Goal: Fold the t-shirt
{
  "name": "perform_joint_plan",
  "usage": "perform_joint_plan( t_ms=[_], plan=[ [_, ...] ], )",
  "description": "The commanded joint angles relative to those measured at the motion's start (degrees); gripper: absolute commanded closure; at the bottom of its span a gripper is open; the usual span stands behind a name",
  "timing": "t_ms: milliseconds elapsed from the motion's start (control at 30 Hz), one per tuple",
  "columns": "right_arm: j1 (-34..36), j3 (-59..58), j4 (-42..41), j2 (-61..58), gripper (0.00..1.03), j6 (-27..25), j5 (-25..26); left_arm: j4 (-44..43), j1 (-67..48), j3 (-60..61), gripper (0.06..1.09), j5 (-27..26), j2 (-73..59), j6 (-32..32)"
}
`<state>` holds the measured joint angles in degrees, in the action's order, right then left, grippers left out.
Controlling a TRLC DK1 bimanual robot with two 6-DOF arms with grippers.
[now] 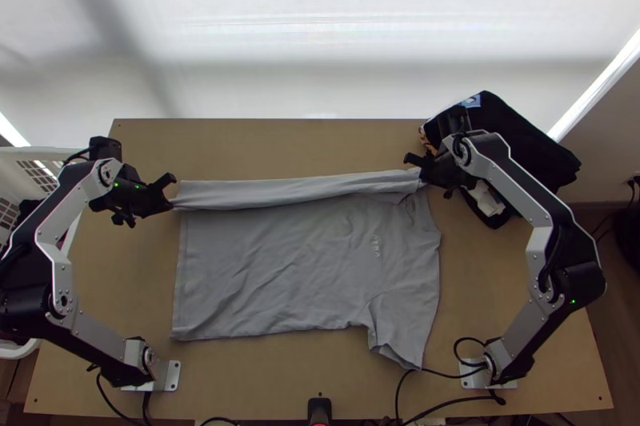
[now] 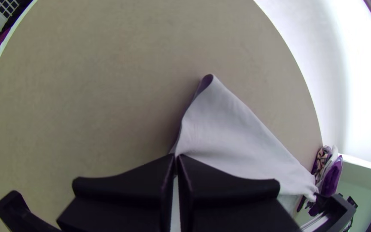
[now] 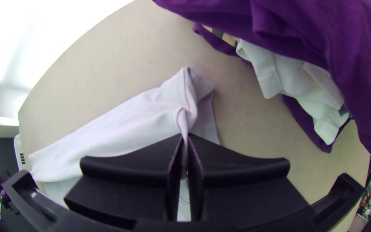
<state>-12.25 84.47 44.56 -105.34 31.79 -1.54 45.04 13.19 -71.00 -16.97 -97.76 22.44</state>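
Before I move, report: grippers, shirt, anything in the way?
Left gripper, right gripper shut on t-shirt. Far side folded inward. Clothes pile beside right gripper.

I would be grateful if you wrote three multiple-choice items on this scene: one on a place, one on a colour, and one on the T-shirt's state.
1. Where is the dark pile of clothes?
A) At the near left corner of the table
B) At the middle of the near edge
C) At the far right corner

2. What colour is the basket on the left?
A) White
B) Red
C) Green

3. How does the T-shirt lie?
A) Bunched in a ball
B) Mostly spread, its far side drawn into a long strip
C) Rolled up tightly

Key:
1. C: the top view shows it there, beyond the right gripper.
2. A: its rim and gridded wall are white.
3. B: the strip runs between the left gripper and the right one, over the spread body.
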Motion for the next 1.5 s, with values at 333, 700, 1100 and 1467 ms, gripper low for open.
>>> perform_joint_plan(
  t_ms=[333,700,1100,1467],
  plan=[
    [-1.0,-14.5,-7.2,8.7,1.00,-0.9,1.5,-3.4,0.1,8.7,1.05,-0.3,7.8,-1.5],
    [-1.5,-19.3,-9.0,13.1,0.35,-0.9,2.2,-7.2,-1.6,15.5,0.11,-5.2,17.0,-4.2],
    [3.9,-25.0,-3.4,30.8,0.14,0.4,2.1,-1.4,0.0,16.1,0.11,-5.4,28.7,-7.1],
    [4.2,-38.6,8.4,46.6,0.34,2.8,-8.0,0.5,0.4,17.7,0.11,-5.1,33.6,-12.6]
  ],
)
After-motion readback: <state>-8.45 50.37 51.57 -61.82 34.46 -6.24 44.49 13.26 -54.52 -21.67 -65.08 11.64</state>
